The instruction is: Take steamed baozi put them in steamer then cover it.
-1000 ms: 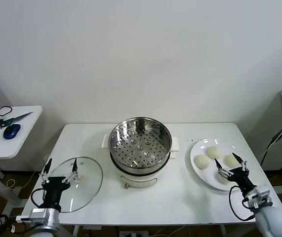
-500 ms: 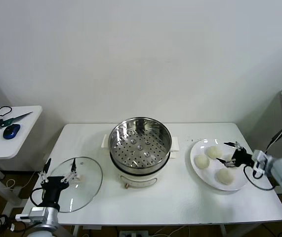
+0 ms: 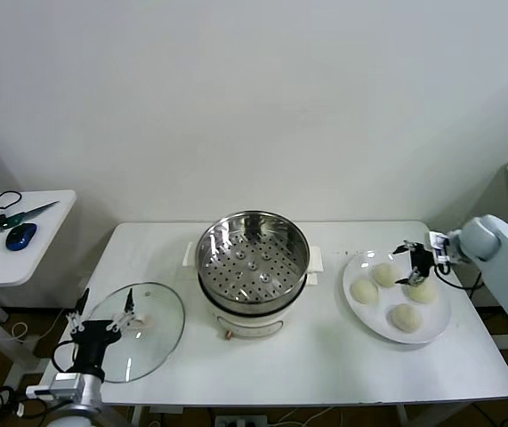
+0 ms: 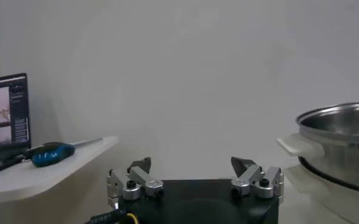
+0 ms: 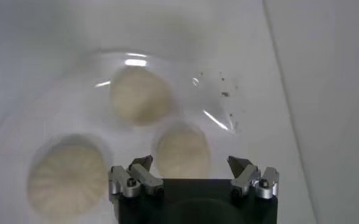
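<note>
Several cream-white steamed baozi (image 3: 385, 275) lie on a white plate (image 3: 369, 318) at the right of the table. My right gripper (image 3: 411, 264) hovers open just above the buns at the plate's far side. In the right wrist view one baozi (image 5: 182, 150) sits between the spread jaws of that gripper (image 5: 189, 162), untouched. The shiny steel steamer (image 3: 254, 258) stands empty at the table's centre. The glass cover (image 3: 142, 331) lies flat at the front left. My left gripper (image 3: 107, 307) waits open at the cover's near edge, also seen as the left gripper (image 4: 191, 163) in its own wrist view.
A side table (image 3: 18, 253) at the left carries a blue mouse (image 3: 21, 236) and scissors (image 3: 9, 216). The steamer's rim (image 4: 344, 131) and a laptop screen (image 4: 5, 115) show in the left wrist view. A wall runs behind the table.
My right arm has swung from the table's front right edge down and round to the plate's far side, above the buns. The left arm has barely moved.
</note>
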`<state>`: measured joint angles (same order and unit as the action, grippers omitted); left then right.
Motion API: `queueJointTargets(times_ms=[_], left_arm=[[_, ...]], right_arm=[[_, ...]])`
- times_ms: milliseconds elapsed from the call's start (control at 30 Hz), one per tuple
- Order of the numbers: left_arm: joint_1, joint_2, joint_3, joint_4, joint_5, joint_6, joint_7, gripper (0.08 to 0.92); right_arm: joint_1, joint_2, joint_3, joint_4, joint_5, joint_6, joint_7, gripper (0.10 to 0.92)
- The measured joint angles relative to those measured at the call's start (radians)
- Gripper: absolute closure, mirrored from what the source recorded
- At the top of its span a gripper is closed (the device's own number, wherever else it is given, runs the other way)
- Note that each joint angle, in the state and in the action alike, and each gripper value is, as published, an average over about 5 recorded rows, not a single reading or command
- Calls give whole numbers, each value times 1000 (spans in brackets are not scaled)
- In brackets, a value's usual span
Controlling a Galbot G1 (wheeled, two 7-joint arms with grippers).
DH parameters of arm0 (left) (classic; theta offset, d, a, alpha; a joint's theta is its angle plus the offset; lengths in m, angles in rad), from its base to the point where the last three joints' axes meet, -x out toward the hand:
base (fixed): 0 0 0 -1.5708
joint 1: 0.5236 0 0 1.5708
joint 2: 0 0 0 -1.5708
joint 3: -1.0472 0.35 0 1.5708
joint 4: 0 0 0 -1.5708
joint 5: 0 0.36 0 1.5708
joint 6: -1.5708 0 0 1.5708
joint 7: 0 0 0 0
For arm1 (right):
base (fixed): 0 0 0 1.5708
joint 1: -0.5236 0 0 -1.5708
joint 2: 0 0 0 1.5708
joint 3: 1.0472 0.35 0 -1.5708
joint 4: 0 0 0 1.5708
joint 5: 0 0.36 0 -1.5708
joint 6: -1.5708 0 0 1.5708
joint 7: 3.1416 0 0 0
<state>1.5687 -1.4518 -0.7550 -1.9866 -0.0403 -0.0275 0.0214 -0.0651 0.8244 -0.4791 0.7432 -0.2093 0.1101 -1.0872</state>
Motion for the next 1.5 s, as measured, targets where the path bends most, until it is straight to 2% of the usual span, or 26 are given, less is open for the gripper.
queueJointTargets(times_ms=[333, 833, 1500], left_arm=[[3, 5, -15, 8, -8, 1, -1, 177], [7, 20, -31, 26, -16, -3, -2, 177], [11, 28, -36, 31, -26, -9, -3, 177]], right_arm=[[87, 114, -127, -169, -52, 27, -29, 203], [115, 223, -162, -310, -108, 54, -40, 204], [136, 286, -118, -409, -185, 96, -51, 315]])
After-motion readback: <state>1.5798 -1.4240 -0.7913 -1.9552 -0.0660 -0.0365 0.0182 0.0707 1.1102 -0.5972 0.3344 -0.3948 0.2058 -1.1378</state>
